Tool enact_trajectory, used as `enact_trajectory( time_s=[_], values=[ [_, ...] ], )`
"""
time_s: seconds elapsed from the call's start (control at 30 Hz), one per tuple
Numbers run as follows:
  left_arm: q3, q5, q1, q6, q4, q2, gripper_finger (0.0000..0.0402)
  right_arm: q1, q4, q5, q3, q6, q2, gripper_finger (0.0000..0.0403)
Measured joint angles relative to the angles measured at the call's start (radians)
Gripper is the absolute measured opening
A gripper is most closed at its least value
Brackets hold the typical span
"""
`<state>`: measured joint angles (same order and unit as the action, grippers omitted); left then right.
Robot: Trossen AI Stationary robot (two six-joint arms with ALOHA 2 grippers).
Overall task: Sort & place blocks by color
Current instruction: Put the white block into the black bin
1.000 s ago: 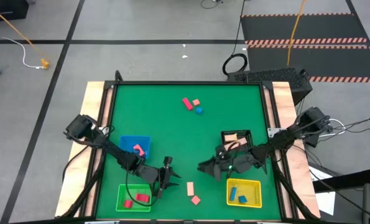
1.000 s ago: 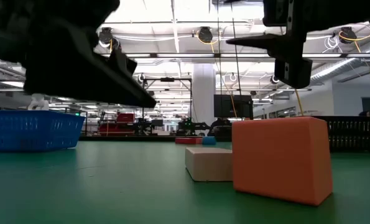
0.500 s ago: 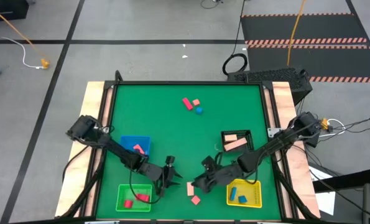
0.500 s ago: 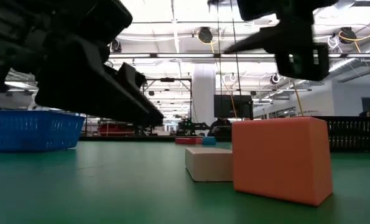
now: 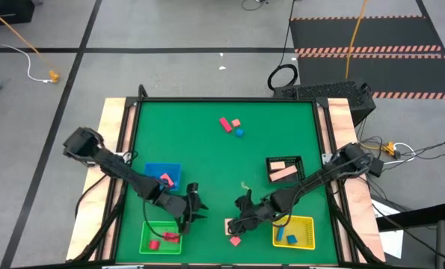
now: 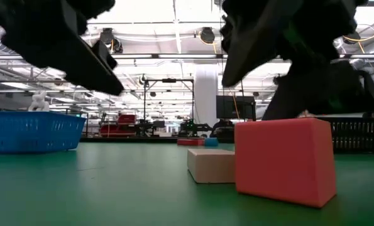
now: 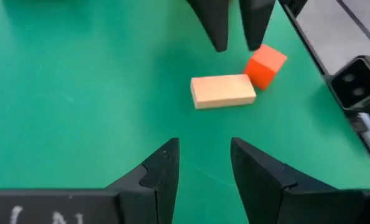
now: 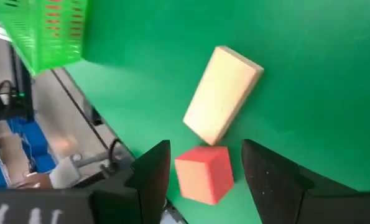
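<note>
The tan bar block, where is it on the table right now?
In the high view, the tan bar block lies near the table's front edge, between the green tray and yellow tray, beside the red cube.

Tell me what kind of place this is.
Probably a robotics lab or workshop: a green table on bare floor, trailing cables, and ceiling lights above more equipment in a big hall behind.

Two dark fingers (image 8: 152, 180) of the right gripper (image 8: 203, 177) stand apart over a green table (image 8: 309, 68). A red cube (image 8: 203, 174) sits between them, a tan bar (image 8: 223, 94) just beyond, touching it. A green tray (image 8: 51, 28) lies farther off.
</note>
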<state>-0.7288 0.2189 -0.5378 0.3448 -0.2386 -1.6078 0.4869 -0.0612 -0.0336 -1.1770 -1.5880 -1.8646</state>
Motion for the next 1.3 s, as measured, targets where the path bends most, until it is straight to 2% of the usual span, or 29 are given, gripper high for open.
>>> enact_trajectory(
  time_s=[0.2,0.47,1.03,1.3],
  values=[
    [0.001,0.010,-0.050,0.031,0.105,0.145,0.0145,-0.021,0.001,0.002,0.000,0.002,-0.026,0.0187],
    [0.000,0.066,-0.127,0.025,0.155,0.266,0.0145,-0.049,0.011,0.013,-0.001,0.041,-0.045,0.0187],
    [0.000,0.098,-0.165,0.031,0.224,0.289,0.0145,-0.048,0.024,0.142,-0.008,0.059,-0.051,0.0187],
    [0.000,0.098,-0.165,0.032,0.252,0.289,0.0145,-0.041,0.034,0.083,-0.108,0.094,-0.174,0.0187]
  ],
)
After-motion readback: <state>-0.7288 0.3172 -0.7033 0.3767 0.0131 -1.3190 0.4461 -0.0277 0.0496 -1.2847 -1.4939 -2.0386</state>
